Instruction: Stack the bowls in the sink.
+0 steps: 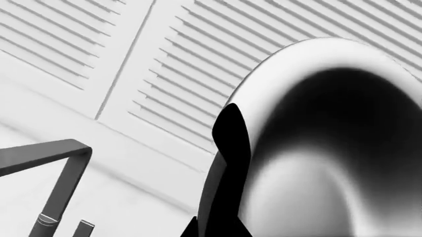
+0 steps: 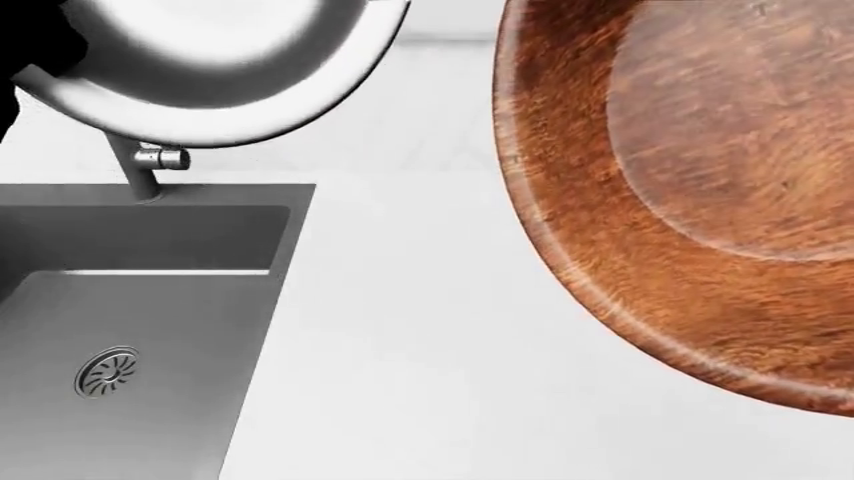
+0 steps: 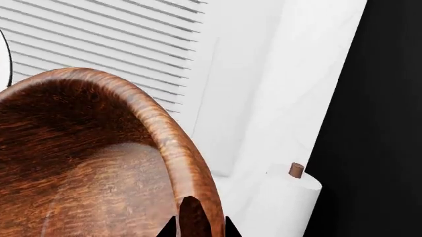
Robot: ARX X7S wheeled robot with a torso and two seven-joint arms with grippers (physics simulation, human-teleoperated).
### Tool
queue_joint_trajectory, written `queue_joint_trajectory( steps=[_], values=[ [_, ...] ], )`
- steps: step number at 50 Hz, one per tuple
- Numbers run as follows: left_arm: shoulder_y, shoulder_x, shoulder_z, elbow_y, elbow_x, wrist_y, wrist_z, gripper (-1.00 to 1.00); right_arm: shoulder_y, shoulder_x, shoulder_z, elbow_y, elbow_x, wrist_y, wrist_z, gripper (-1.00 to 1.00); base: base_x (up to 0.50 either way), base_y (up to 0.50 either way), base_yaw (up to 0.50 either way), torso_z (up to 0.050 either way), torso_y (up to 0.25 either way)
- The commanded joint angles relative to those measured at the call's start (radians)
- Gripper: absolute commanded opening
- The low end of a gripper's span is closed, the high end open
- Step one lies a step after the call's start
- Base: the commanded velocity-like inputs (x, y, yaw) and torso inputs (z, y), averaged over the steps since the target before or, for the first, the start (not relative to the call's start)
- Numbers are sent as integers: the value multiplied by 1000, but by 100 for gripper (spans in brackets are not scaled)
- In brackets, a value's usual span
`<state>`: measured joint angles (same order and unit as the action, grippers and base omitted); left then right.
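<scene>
The shiny steel bowl (image 2: 227, 70) hangs tilted, high over the back of the sink (image 2: 147, 300), close to the head camera. In the left wrist view my left gripper (image 1: 214, 207) is shut on the steel bowl's (image 1: 329, 148) rim, with one dark finger inside and one outside. The large reddish-brown wooden bowl (image 2: 694, 200) is held up over the white counter right of the sink, its inside facing the head camera. In the right wrist view my right gripper (image 3: 195, 224) is shut on the wooden bowl's (image 3: 86, 163) rim. Only the left gripper's jaws show, in part, in the head view.
The sink has a round metal drain (image 2: 107, 371) and a square steel faucet (image 2: 147, 165), which also shows in the left wrist view (image 1: 59, 168). A white paper towel roll (image 3: 283, 207) stands beyond the wooden bowl. Louvred white panels (image 1: 197, 74) line the back wall.
</scene>
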<state>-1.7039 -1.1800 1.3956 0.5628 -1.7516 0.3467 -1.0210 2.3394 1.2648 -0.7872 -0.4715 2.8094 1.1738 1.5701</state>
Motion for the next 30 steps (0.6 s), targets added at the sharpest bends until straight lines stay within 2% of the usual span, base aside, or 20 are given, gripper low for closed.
queue_joint_trajectory(
  steps=[1,11,15,16,17,19,30],
  values=[
    [-35,-56,-50,-7,-6,19,10,-100,17,-1,36,2,-4,25,1,-100,0,0,0,0,0],
    [-68,-117,-93,14,-53,26,29,-100,17,15,52,13,-9,45,1,-100,0,0,0,0,1],
    [-67,-122,-97,15,-52,29,31,-100,17,8,67,12,-7,38,1,-100,0,0,0,0,0],
    [-65,-120,-96,15,-52,29,32,-100,17,17,21,12,-13,105,1,-100,0,0,0,0,0],
    [-65,-120,-97,15,-50,29,32,-100,17,16,30,11,-12,88,1,-100,0,0,0,0,0],
    [-63,-119,-97,17,-47,28,31,-100,17,10,15,11,-14,126,1,-100,0,377,0,0,0],
    [-59,-127,-105,36,-46,31,38,-100,17,6,24,11,-14,98,1,-100,0,500,0,1,1]
  ],
)
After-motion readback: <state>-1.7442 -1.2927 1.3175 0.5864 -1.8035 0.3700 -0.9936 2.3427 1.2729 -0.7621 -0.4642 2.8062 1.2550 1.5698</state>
